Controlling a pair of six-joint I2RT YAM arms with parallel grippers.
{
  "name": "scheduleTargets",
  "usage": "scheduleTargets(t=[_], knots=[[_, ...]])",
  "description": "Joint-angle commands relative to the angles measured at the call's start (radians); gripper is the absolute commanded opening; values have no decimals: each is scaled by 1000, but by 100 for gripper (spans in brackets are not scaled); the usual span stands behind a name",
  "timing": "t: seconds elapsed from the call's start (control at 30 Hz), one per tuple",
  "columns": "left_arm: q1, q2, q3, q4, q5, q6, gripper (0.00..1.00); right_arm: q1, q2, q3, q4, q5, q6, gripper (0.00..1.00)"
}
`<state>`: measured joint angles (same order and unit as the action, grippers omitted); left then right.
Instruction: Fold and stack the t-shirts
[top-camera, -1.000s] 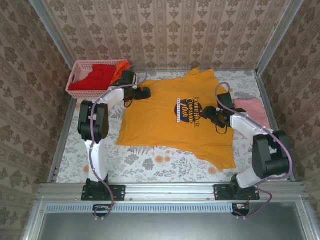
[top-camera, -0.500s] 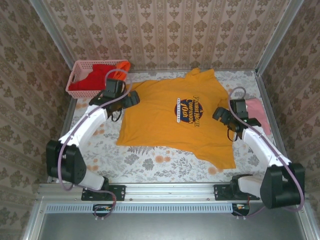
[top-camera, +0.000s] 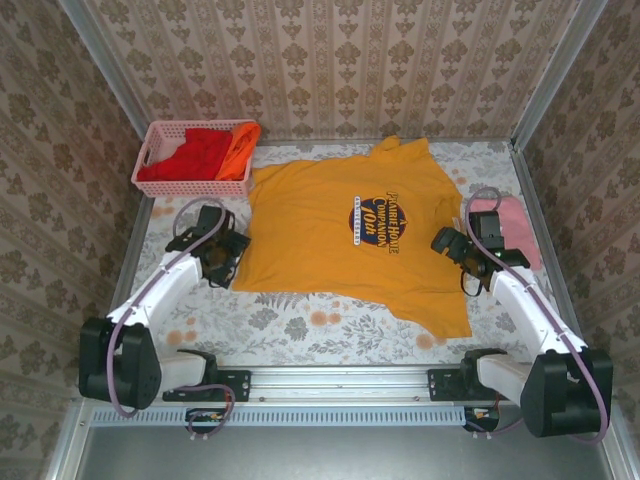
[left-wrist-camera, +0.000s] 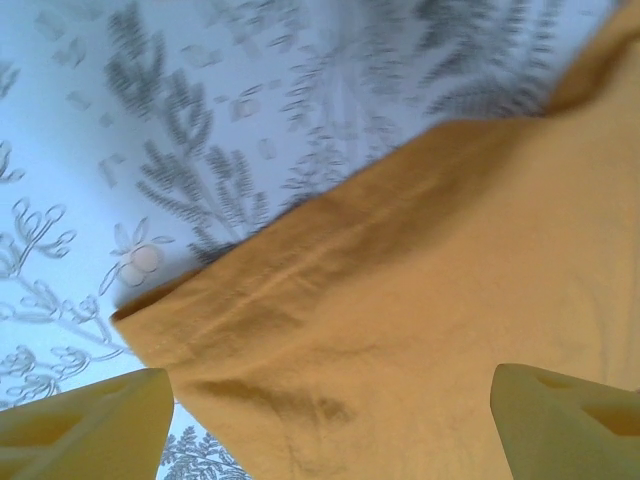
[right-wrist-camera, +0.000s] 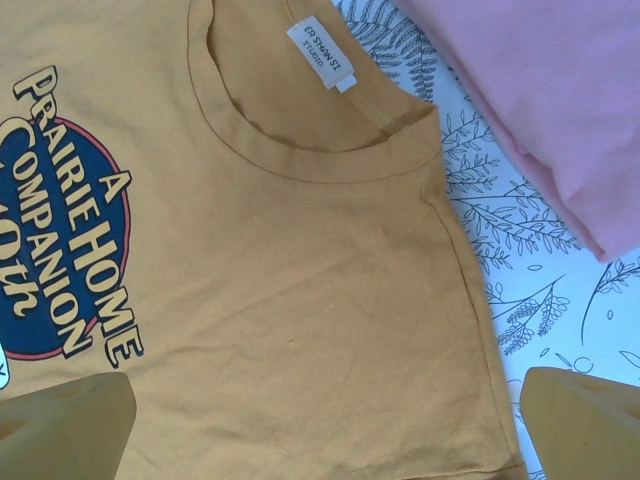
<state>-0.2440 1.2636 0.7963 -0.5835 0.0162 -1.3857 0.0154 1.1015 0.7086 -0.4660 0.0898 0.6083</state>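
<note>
A golden-yellow t-shirt (top-camera: 360, 240) with a dark chest logo (top-camera: 376, 215) lies spread flat in the middle of the table. My left gripper (top-camera: 228, 260) hovers open over its left hem corner; in the left wrist view that corner of the yellow t-shirt (left-wrist-camera: 400, 320) lies ahead of the left finger of my left gripper (left-wrist-camera: 330, 425). My right gripper (top-camera: 447, 244) is open above the shoulder by the collar (right-wrist-camera: 320, 140), and the right wrist view shows my right gripper (right-wrist-camera: 325, 420) holding nothing. A folded pale pink shirt (top-camera: 510, 222) lies at the right. Red (top-camera: 195, 155) and orange (top-camera: 241, 148) shirts sit in the basket.
A pink lattice basket (top-camera: 148, 152) stands at the back left corner. A floral tablecloth (top-camera: 300, 320) covers the table, bordered by metal rails and patterned walls. In the right wrist view the pink shirt (right-wrist-camera: 560, 100) lies just beyond the yellow shirt's neck label (right-wrist-camera: 322, 56).
My left arm has pulled back from near the basket to the shirt's left hem corner. My right gripper has shifted off the shirt's chest toward its right shoulder edge. The shirt lies as flat as before.
</note>
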Motion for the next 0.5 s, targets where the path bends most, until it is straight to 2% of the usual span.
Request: scheduleTargets(t=[0.0,0.1,0.3,0.47], knots=[[41,53,-40,-46,100,-184,81,-2,16,-4,26,-29,38,100],[61,90,-17,-100,114,-207,74,0,16,-16,52,-32,70,100],[70,142,-8,-88,139,-217,65,4,-13,-38,61,-23,102,100],[95,206,23,-95,155,-183,61,3,-9,-39,51,-16,95,99]])
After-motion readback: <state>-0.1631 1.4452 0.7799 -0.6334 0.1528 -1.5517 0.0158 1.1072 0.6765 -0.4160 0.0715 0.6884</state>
